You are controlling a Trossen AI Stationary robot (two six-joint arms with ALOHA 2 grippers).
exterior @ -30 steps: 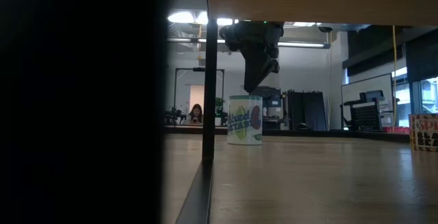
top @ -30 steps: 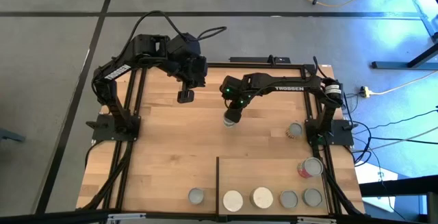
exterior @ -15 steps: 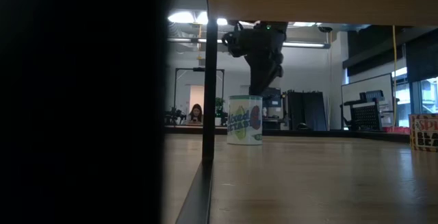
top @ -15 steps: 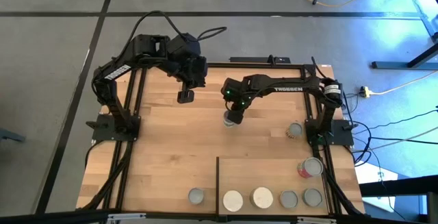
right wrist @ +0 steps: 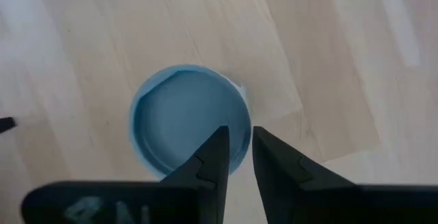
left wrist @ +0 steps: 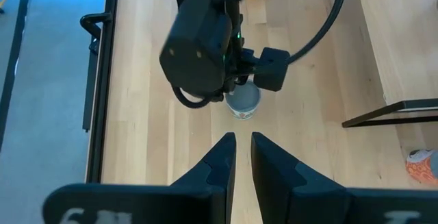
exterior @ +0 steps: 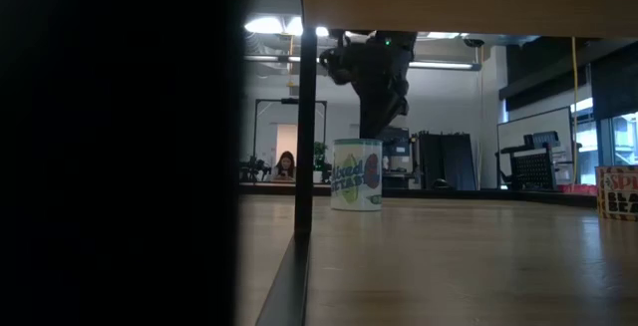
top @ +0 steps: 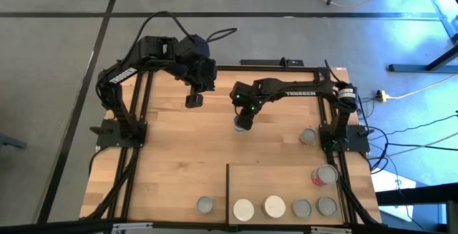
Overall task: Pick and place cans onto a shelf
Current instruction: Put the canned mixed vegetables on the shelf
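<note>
A can with a white and green label (exterior: 357,174) stands upright on the tabletop near its middle; its silver-grey top shows in the right wrist view (right wrist: 179,118). My right gripper (top: 242,123) points down right above it, fingers part open. My left gripper (top: 193,101) hangs shut and empty over the far left of the table (left wrist: 239,138). The shelf (top: 286,180) is the light-wood panel at the near right. Several cans stand in a row at its near edge (top: 274,206). One can (top: 205,205) stands left of it. My right gripper's fingertips (right wrist: 219,145) stand over the can's top close to its rim (right wrist: 236,114), coming from above and pointing down. I cannot tell whether they touch it. The can stands upright on the table.
A can with a red-pink side (top: 324,174) stands at the shelf's right edge, and another can (top: 308,135) stands on the table beyond it. The shelf's black strip (top: 227,191) marks its left side. Black arm frames run along both table sides.
My right gripper has tipped a little more upright over the can near the table's middle and stays just above its top. The can has not moved.
</note>
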